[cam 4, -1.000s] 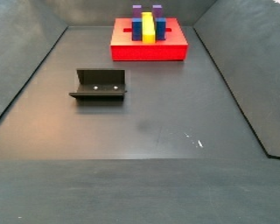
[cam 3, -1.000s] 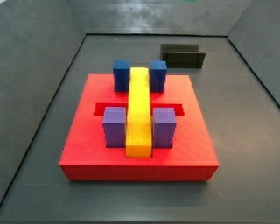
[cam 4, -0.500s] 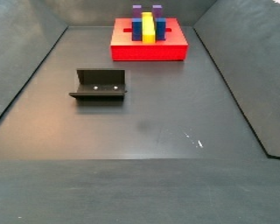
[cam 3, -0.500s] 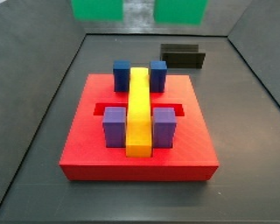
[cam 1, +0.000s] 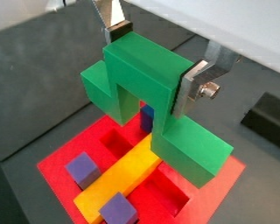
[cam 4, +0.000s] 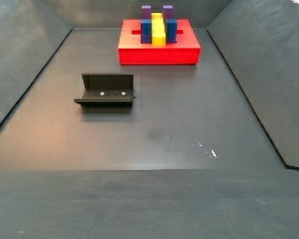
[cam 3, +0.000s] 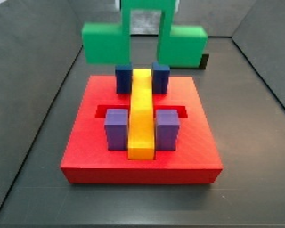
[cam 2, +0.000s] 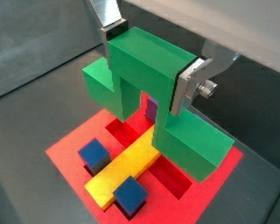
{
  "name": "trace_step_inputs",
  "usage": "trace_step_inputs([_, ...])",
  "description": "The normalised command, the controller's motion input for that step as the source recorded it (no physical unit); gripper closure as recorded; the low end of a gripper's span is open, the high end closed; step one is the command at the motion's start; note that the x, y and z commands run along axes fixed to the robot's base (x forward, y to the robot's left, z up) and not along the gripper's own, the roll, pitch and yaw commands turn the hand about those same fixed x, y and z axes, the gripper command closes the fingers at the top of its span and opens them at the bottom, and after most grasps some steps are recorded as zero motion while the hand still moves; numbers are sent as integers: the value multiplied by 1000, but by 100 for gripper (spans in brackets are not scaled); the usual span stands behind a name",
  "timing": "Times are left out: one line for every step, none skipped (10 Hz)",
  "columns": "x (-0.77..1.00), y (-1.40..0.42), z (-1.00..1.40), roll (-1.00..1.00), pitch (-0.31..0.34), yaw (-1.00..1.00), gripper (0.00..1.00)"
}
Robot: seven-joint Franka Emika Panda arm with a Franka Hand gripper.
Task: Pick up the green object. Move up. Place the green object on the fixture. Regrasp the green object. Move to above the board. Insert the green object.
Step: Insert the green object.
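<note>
One fixture (cam 4: 106, 91), dark, L-shaped, stands alone on the grey worktop (cam 4: 164, 140), well apart from the board. One board (cam 3: 139, 142), a flat red slab, carries two blue posts (cam 3: 125, 76), two purple posts (cam 3: 117, 128) and one long yellow bar (cam 3: 142, 111) between them. One green object (cam 1: 154, 96), smooth plastic, bridge-shaped with two square legs, hangs above the board. The gripper (cam 1: 154, 54) holds it by the bar, jaws closed on it between silver fingers (cam 1: 198, 83).
</note>
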Motion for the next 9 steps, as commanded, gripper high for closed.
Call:
trace_step_inputs([-43,0,-489,-287,-123,-31,100])
trace_step_inputs([-46,0,-483,-281,-129,-23,100])
trace_step_inputs([-6,0,-486,-256,-109,-6,100])
trace_step_inputs([-3,0,-471,-231,-91,0,100])
trace_step_inputs([0,0,-446,-191,-73,0,100])
trace_step_inputs([0,0,-400,-167,-66,0,100])
trace_step_inputs([-23,0,-340,-51,-6,0,100])
trace_step_inputs([-43,-3,-351,0,0,0,100])
trace_step_inputs([-69,-3,-354,0,0,0,100])
